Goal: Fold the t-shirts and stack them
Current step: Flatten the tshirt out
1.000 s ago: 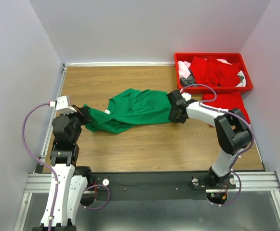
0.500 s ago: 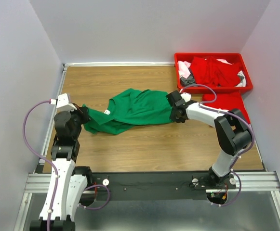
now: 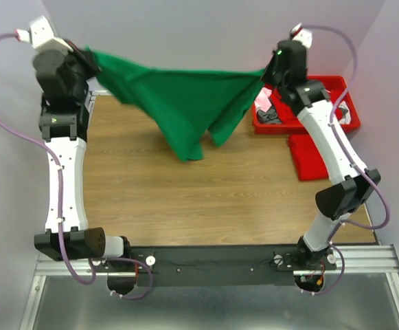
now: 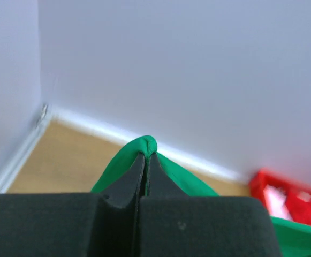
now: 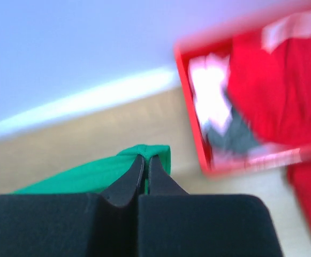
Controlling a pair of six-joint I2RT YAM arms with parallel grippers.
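Observation:
The green t-shirt hangs in the air above the back of the table, stretched between both arms and sagging to a point in the middle. My left gripper is shut on its left end, high at the back left; green cloth bulges past the closed tips of the left gripper. My right gripper is shut on the right end, with a green fold pinched at the tips of the right gripper. More t-shirts, red with white and grey pieces, lie in the red bin.
A folded red garment lies on the wooden table in front of the bin. Pale walls enclose the back and both sides. The bin shows blurred in the right wrist view.
Both arms have risen high from the table, lifting the green t-shirt off the wood and stretching it between them. The right gripper closed on the shirt's right end.

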